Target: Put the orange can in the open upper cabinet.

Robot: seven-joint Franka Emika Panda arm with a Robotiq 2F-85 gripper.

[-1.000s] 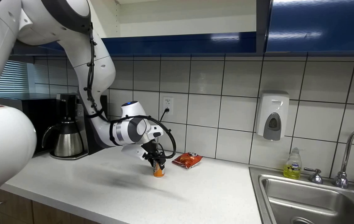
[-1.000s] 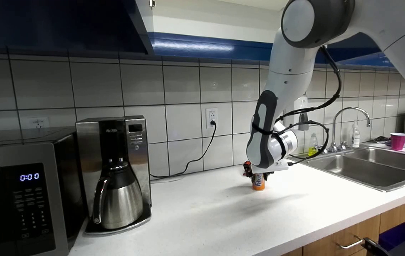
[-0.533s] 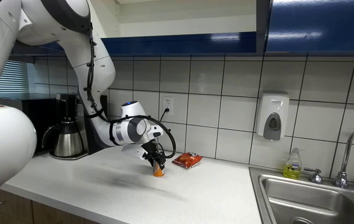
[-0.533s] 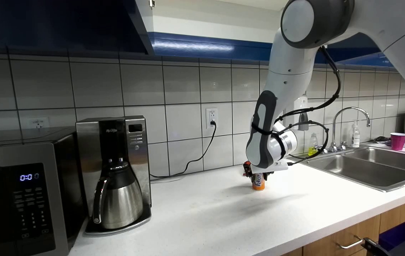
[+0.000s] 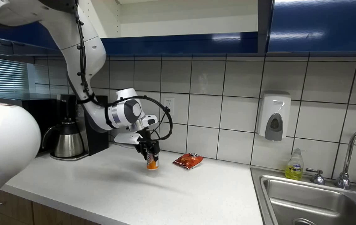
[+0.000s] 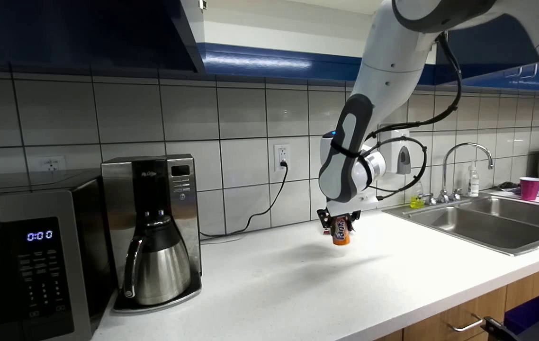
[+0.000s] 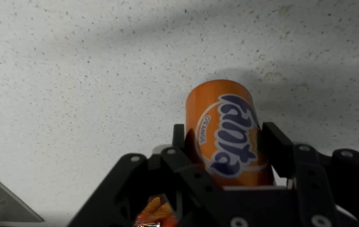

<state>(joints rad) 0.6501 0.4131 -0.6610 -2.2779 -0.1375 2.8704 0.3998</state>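
At lower centre, an orange cylindrical can (image 5: 152, 163) was clamped in the black end effector (image 5: 150, 155). It was held mid-air.

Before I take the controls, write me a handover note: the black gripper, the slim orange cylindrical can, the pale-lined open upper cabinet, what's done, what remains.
Black two-fingered gripper: shut around the sides of the slim orange cylindrical can.
Can: held just clear of the white speckled countertop.
Blue-framed, pale-lined open upper cabinet: on the wall, well above the can.
Done: can gripped and off the counter.
Remaining: raise it to cabinet height, set it inside, open the gripper, back out.
Nearby on the counter: a crinkled orange-red snack packet, not part of the job.
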